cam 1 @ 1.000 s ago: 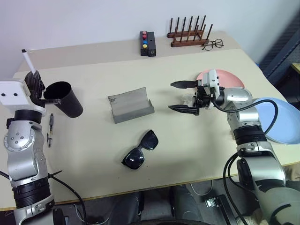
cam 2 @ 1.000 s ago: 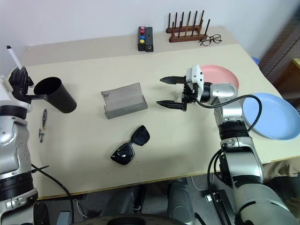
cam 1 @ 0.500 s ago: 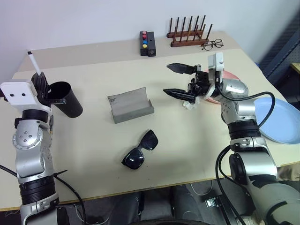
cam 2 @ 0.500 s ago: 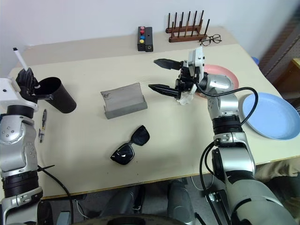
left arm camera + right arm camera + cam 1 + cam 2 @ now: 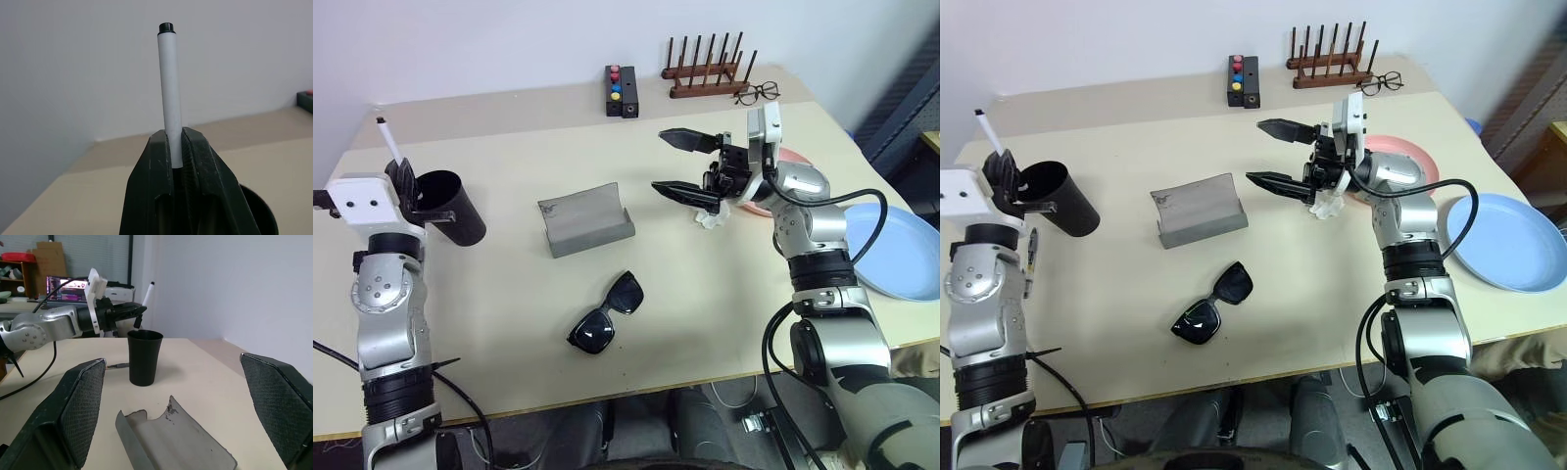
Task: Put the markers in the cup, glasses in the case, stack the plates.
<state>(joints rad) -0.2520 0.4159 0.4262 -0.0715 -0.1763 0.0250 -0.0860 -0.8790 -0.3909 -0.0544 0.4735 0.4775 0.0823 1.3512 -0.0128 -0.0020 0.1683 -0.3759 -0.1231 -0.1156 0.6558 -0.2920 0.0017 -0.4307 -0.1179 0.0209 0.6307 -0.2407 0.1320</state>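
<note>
Left end effector (image 5: 176,161): clamped on white marker (image 5: 169,93), held upright just beside cup (image 5: 448,208) rim, table's (image 5: 724,284) 9 o'clock. Right end effector (image 5: 683,163): spread wide, empty, above table. Case (image 5: 584,222): open, centre. Sunglasses (image 5: 606,313): 6 o'clock of case.

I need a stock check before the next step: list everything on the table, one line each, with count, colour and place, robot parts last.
white marker: one, white with black tip, upright in the left tool.
grey marker: one, dark, flat on the table beside the cup.
cup: one, black, table's left side.
case: one, grey, open, centre.
sunglasses: one, black, near the case.
pink plate: one, behind the right arm.
blue plate: one, right edge.
button box: one, black, far side.
rack: one, brown wood, far side.
eyeglasses: one, thin-rimmed, by the rack.
left tool: shut on the white marker, at the cup's rim.
right tool: open, empty, above the table.
</note>
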